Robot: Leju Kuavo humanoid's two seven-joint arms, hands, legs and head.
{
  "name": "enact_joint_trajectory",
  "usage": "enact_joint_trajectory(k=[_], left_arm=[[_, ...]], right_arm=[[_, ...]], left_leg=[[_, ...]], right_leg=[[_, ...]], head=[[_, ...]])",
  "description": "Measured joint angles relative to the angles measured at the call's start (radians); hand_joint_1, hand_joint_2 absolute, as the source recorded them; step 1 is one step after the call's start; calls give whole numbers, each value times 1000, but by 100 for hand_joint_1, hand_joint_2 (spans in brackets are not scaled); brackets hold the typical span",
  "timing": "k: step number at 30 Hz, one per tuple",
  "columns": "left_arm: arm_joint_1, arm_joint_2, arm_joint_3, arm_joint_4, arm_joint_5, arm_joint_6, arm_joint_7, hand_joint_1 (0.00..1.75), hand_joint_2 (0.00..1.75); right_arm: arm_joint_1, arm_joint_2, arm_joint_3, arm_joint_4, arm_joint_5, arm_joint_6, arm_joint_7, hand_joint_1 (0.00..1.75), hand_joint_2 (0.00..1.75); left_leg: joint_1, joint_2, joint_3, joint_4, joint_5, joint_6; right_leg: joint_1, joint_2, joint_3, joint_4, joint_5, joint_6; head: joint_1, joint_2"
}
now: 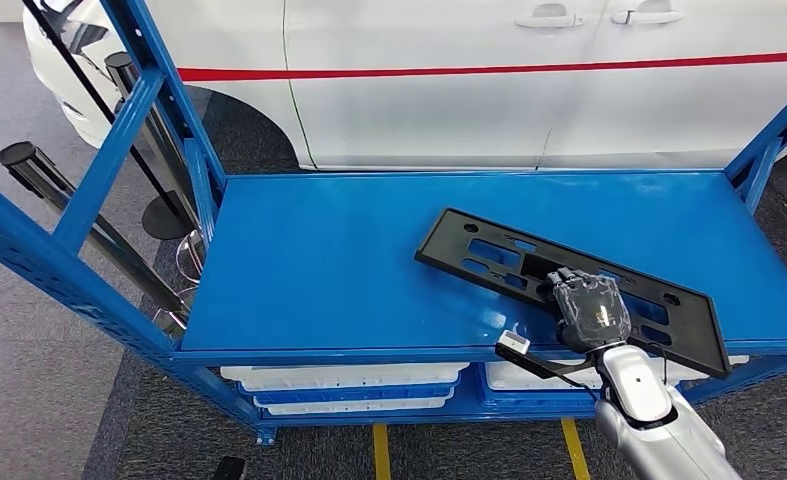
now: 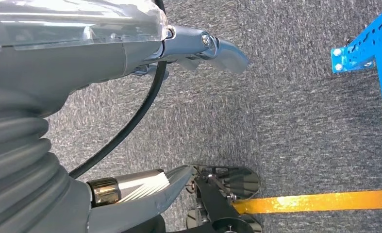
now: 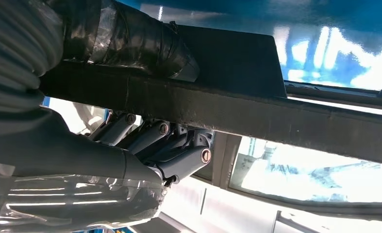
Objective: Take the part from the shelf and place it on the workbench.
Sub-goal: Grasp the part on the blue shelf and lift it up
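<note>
The part [image 1: 489, 255] is a long flat black plastic panel with cut-outs. It lies slantwise on the blue top surface [image 1: 329, 250] of the rack, its near right end at the front edge. My right hand [image 1: 589, 308] is over the middle of the part and grips it. In the right wrist view the taped thumb [image 3: 145, 43] lies on one face of the part's rim [image 3: 276, 114] and the fingers [image 3: 184, 160] curl against the other face. My left hand [image 2: 82, 63] hangs over grey carpet with its fingers apart and nothing in it.
A white car [image 1: 529, 80] with a red stripe stands close behind the rack. White trays [image 1: 344, 378] sit on the level below the surface. Black posts [image 1: 29, 165] lean at the left. A blue frame foot [image 2: 358, 53] and yellow floor tape [image 2: 324, 200] lie near my left hand.
</note>
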Motion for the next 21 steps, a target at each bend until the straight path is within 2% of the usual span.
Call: enact_joint_trajectory(k=[8,21], left_arm=[[0,0,3,0,0,-16,-5,0,175],[0,0,3,0,-5,-41,30,0,175]], right_arm=[[10,2,0,-13,32,-41,5,175,175],[15,8,0,-35,62,-82,-1,175,175]], left_leg=[[0,0,0,0,0,0],[0,0,0,0,0,0]], right_leg=[[0,0,0,0,0,0],[0,0,0,0,0,0]], head=[[0,0],[0,0]])
